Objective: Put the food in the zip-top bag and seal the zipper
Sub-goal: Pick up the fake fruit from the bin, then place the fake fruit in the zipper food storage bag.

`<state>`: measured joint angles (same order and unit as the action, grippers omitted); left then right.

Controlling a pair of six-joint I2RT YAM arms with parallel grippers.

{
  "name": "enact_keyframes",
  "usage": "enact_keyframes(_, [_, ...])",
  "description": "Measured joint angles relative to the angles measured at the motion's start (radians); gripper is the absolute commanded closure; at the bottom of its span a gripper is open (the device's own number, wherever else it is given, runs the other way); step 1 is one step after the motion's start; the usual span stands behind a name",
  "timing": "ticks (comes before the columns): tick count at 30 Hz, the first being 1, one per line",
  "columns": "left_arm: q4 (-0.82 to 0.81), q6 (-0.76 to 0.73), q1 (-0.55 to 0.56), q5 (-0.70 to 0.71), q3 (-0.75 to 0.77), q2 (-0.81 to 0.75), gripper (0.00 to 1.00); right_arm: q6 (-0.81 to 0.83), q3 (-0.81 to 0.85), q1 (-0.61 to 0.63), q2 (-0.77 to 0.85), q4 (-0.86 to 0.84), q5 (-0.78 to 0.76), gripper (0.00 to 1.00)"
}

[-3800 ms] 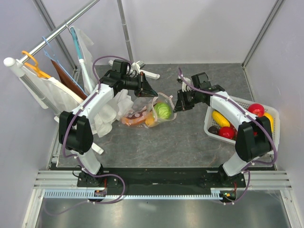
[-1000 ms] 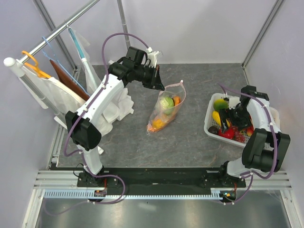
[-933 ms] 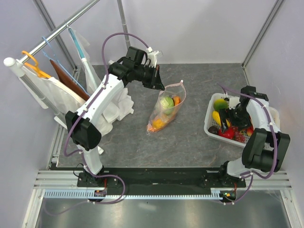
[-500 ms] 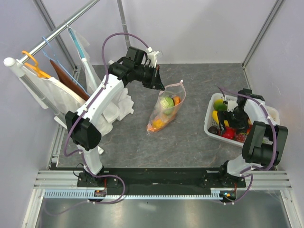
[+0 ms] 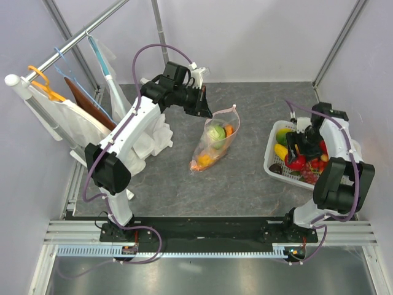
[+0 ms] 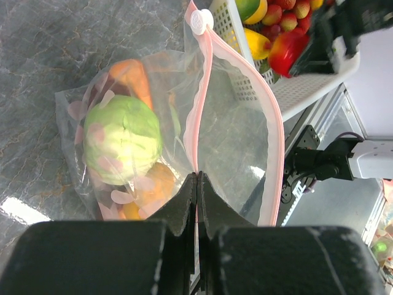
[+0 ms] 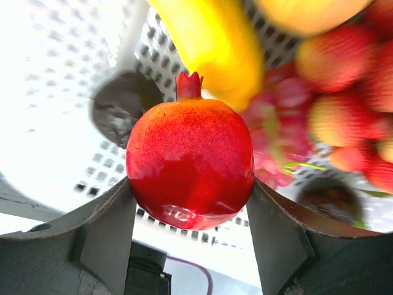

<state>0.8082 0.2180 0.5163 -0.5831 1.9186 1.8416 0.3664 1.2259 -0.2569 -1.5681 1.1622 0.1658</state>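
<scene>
The zip-top bag (image 5: pixel 214 144) hangs over the middle of the table, its mouth held open. My left gripper (image 5: pixel 204 110) (image 6: pixel 197 175) is shut on the pink zipper (image 6: pixel 203 92) edge, and the white slider (image 6: pixel 201 20) sits at the far end. Inside the bag lie a green cabbage (image 6: pixel 123 138) and orange pieces (image 6: pixel 132 77). My right gripper (image 5: pixel 299 153) (image 7: pixel 190 196) is over the white basket (image 5: pixel 270 158). Its fingers press both sides of a red pomegranate (image 7: pixel 190 160) (image 6: pixel 287 52). More food lies below it in the basket.
The basket (image 7: pixel 61 92) also holds a yellow banana (image 7: pixel 209 43), a dark round fruit (image 7: pixel 120 107), grapes and other red and yellow pieces. A clothes rail (image 5: pixel 67 46) with hangers and white cloth (image 5: pixel 144 144) stands at the left.
My right gripper has gone down into the basket, widened around the red pomegranate and shifted far to the side. The left gripper and the bag have stayed put.
</scene>
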Motion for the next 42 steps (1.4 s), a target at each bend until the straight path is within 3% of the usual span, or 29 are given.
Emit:
enact_keyframes(7, [-0.001,0.000,0.000,-0.001,-0.005,0.000,0.98,0.006,0.248,0.001,0.005,0.114,0.093,0.41])
enact_keyframes(14, [-0.003,0.000,-0.004,-0.004,-0.016,0.000,0.98,-0.008,0.546,0.007,-0.014,0.179,0.327,0.42])
enact_keyframes(20, [-0.003,0.000,-0.005,-0.004,-0.028,0.000,0.98,-0.057,0.804,0.126,-0.063,0.177,0.511,0.42])
enact_keyframes(25, [-0.003,0.000,-0.005,-0.016,-0.028,0.000,0.98,-0.093,0.826,0.262,-0.068,0.145,0.592,0.40])
enact_keyframes(33, [-0.003,0.000,-0.005,-0.023,-0.028,0.000,0.98,-0.170,0.818,0.439,-0.096,-0.013,0.596,0.38])
enact_keyframes(42, [-0.003,0.000,-0.005,-0.032,-0.028,0.000,0.98,-0.186,0.637,0.578,-0.101,-0.110,0.511,0.32])
